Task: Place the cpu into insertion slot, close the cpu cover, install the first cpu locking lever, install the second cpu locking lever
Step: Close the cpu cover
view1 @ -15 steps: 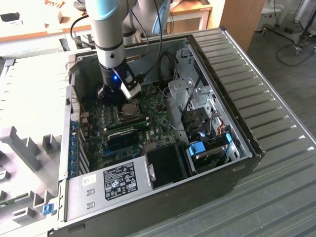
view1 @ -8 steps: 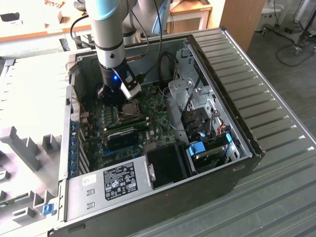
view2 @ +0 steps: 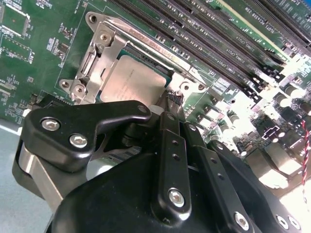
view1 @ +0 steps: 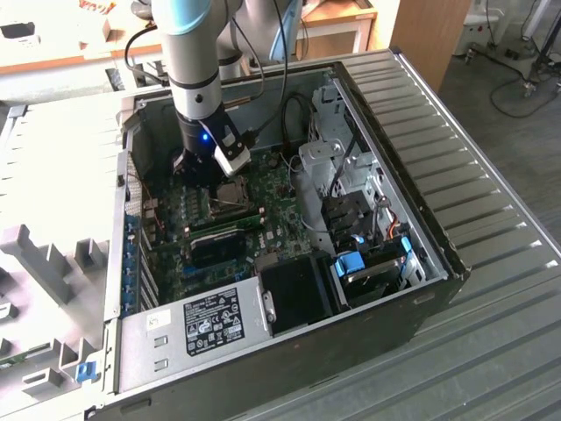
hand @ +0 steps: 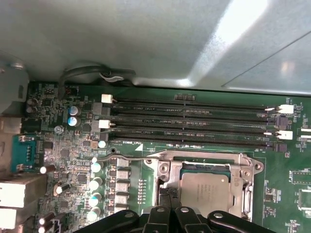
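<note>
Down low inside the computer case (view1: 421, 175), close over the green board (hand: 63, 145): the gripper (view2: 170, 104), tip right at one edge of the socket. Open, shut, or pinching something? Cannot tell from here.

Lying flat in the insertion slot (hand: 204, 170), grey top up: the cpu (hand: 204, 191). Looks level, with no corner sticking up. Around it, the cpu cover (hand: 245, 167), looking folded down, with the chip showing through its window. Along the side next to the long memory slots (hand: 194, 131), a thin wire lever (hand: 126, 158), low and near the board. Hooked in or loose — hard to say.

Now the ways to get this wrong, as a guess. Pushing down at a slant could scrape the chip's top or bend the thin cover. Sliding sideways along the edge could bump the small parts on the board just beside the socket. Missing the little hook could send the lever springing back up and leave the cover loose. Pressing hard on a chip not sitting straight could crush the tiny gold pins below — hidden now, so no way to check. Very little room here, so probably best done slow and gentle.
</note>
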`<state>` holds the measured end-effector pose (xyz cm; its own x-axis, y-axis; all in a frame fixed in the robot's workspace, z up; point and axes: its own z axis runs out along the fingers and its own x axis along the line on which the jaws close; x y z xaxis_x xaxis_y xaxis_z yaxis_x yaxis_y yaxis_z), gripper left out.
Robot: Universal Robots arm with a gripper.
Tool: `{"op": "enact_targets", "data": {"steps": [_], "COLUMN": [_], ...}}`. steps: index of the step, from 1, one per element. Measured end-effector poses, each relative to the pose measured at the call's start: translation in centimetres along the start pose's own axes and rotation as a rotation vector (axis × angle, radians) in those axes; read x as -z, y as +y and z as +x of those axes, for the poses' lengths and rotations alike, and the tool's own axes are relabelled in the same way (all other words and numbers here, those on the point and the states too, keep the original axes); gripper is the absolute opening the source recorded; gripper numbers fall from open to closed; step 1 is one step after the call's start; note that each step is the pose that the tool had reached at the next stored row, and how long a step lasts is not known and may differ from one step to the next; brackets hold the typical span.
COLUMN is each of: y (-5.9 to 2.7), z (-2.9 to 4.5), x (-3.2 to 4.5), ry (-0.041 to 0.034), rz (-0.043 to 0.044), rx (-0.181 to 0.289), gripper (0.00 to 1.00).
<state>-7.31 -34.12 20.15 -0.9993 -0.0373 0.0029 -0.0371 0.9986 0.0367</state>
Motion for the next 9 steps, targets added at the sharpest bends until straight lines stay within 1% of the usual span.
{"op": "enact_targets", "data": {"steps": [9], "y": [0.01], "z": [0.01], "x": [0.79], "ry": [0.0004], "rz": [0.0005], "rx": [0.0], "gripper": [0.11]}}
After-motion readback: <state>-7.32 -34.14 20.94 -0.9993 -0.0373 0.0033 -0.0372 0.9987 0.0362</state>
